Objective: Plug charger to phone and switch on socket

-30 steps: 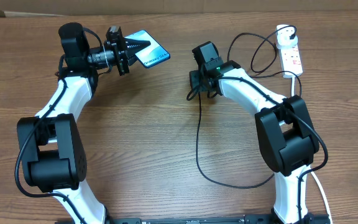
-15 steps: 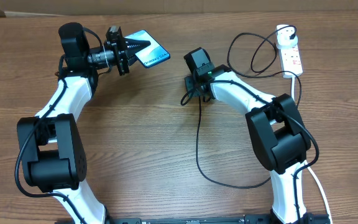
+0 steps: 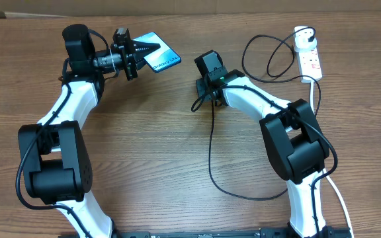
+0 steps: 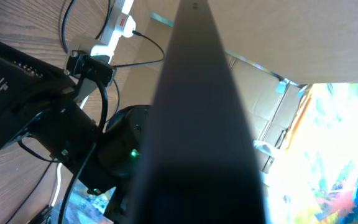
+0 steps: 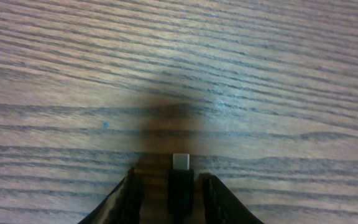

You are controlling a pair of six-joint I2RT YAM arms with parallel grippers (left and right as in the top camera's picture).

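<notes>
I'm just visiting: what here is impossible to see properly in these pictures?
Phone port: left wrist view, the phone's edge is a dark blur across the frame.
Socket switches: overhead, too small to read on or off.
Right gripper fingers: right wrist view, cut off by the bottom edge.

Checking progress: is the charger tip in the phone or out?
Out. The charger tip sits between the right gripper's jaws over bare table; the phone is apart, in the left gripper.

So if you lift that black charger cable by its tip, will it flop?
Likely floppy: the charger cable lies in loose curves. The connector tip looks short and rigid, so it should hold its aim between the fingers of the right gripper. Probably light, though the slack may drag.
</notes>
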